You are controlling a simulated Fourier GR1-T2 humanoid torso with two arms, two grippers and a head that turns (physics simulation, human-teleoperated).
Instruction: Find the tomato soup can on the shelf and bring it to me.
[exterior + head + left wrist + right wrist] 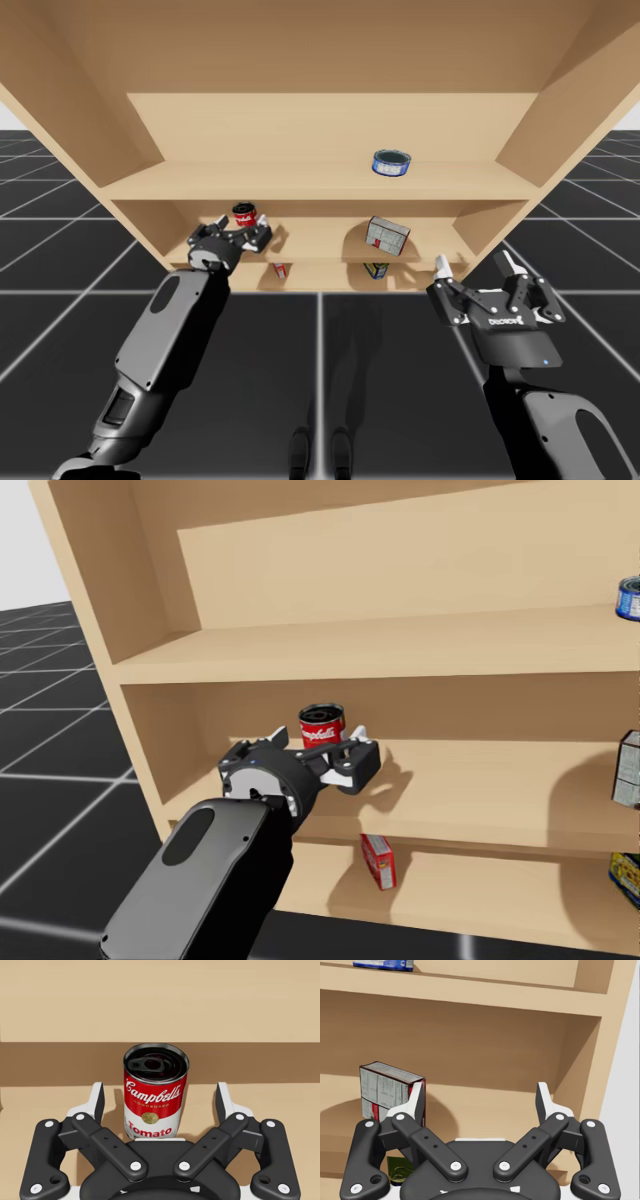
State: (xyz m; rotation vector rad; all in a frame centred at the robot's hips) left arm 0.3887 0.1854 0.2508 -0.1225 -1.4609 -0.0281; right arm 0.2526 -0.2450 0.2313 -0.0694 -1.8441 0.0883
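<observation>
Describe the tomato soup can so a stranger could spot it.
On the wooden shelf unit, find the middle board's left side. An upright can stands there between my left gripper's open fingers. It is the only tall can, red and white; the rest are boxes and a flat blue can.

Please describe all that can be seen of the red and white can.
The can is a metal cylinder, red above, white below, with a gold seal and a dark top bearing a pull tab. It stands upright on the middle shelf, between the open fingers of my left gripper, untouched.
</observation>
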